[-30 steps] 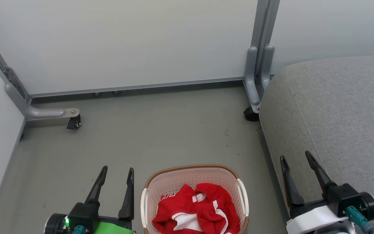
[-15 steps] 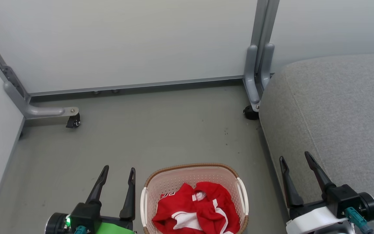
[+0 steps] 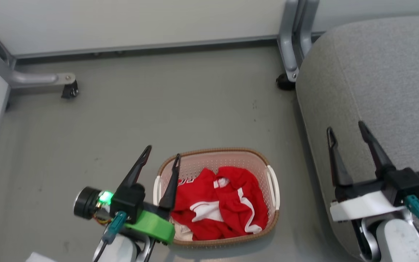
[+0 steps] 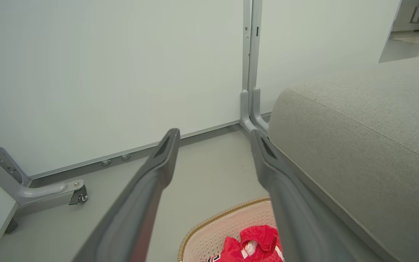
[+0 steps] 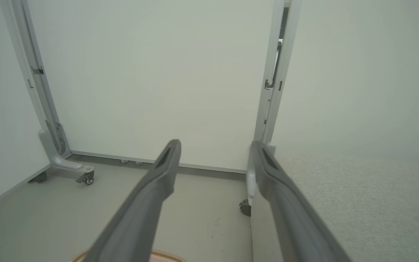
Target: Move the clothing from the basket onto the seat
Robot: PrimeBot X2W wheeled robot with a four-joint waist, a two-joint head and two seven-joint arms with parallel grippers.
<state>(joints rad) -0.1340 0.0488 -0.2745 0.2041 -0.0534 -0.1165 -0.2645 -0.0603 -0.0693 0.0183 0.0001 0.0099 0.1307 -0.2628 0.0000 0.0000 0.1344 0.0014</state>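
Note:
The red clothing (image 3: 224, 203) with white stripes lies bunched in the cream basket (image 3: 216, 156) with a brown rim, standing on the floor. My left gripper (image 3: 162, 153) is open above the basket's left rim, one finger over the floor and one over the basket's inside. The grey seat (image 3: 376, 72) fills the right side. Over its front left edge my right gripper (image 3: 346, 127) hangs open and empty. The left wrist view shows the clothing (image 4: 256, 243) low between my fingers, the basket (image 4: 209, 236) and the seat (image 4: 358, 134).
White partition panels stand behind on grey metal legs with castors (image 3: 69, 89), one castor (image 3: 284, 82) close to the seat's corner. Grey floor (image 3: 176, 102) stretches between the panels and the basket.
The head camera has tilted down, so the whole picture shifted up. My left gripper has moved right and forward, from beside the basket to over its left rim.

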